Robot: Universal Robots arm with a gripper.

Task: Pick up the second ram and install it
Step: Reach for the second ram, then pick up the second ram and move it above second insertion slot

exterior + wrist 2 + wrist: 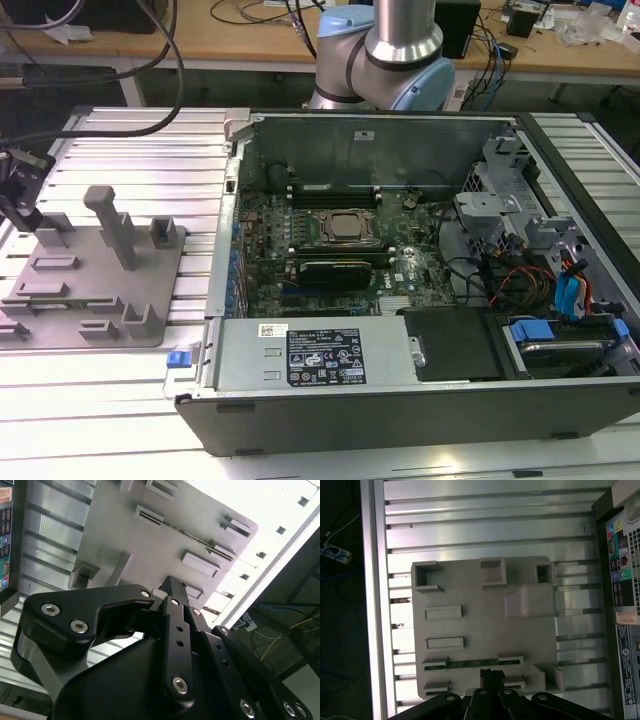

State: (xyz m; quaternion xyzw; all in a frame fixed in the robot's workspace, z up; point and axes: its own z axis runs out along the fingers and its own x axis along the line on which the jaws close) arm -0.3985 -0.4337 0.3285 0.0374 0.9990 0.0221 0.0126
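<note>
Hovering high above the 2nd ram (460, 664), which lies lengthwise across the fixture plate (480, 625), the gripper (491, 673) holds its jaws together, empty.

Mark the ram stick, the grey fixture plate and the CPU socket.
ram stick (470, 663), first wrist view, middle of its green edge.
grey fixture plate (485, 625), first wrist view, bare flat face.
CPU socket (345, 228), exterior view, centre of its metal lid.
</note>
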